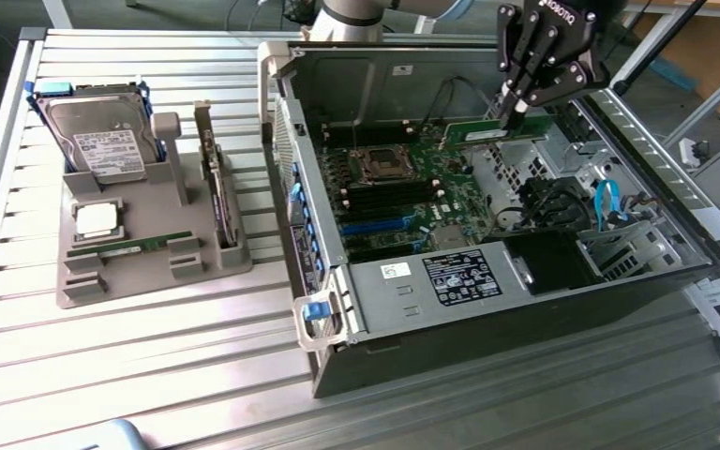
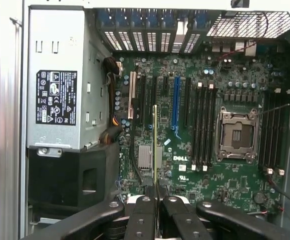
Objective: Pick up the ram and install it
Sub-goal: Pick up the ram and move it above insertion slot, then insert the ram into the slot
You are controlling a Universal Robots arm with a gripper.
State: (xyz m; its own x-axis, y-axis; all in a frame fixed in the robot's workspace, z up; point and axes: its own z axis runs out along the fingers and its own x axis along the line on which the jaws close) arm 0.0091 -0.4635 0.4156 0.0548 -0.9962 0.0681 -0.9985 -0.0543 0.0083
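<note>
Above the case (image 1: 325, 323), over its open side, the claw (image 1: 516, 114) is clamped on the ram (image 1: 491, 133). It pinches the green stick by its top edge, toward one end. The stick hangs level and on edge within the case's opening, clear of the board (image 1: 426, 192) and not seated in any slot. In the wrist view the claw (image 2: 157, 194) has its fingers (image 2: 144, 215) pressed together on the ram (image 2: 154, 142). The ram is seen there as a thin edge running out over the board (image 2: 184, 165).

Inside the case, the socket (image 1: 379, 167) sits open and bare, with black memory slots (image 2: 202, 125) alongside it. A boxy power supply (image 1: 460, 278) with a black label fills the case's end nearest the exterior view's camera.

Outside the case, on the exterior view's left, a grey holder (image 1: 147, 272) stands on the slatted table (image 1: 147, 375). It carries a hard drive (image 1: 100, 136) propped upright, a square silver chip (image 1: 95, 218) and a dark card (image 1: 217, 183) standing on edge on the side nearest the case.
</note>
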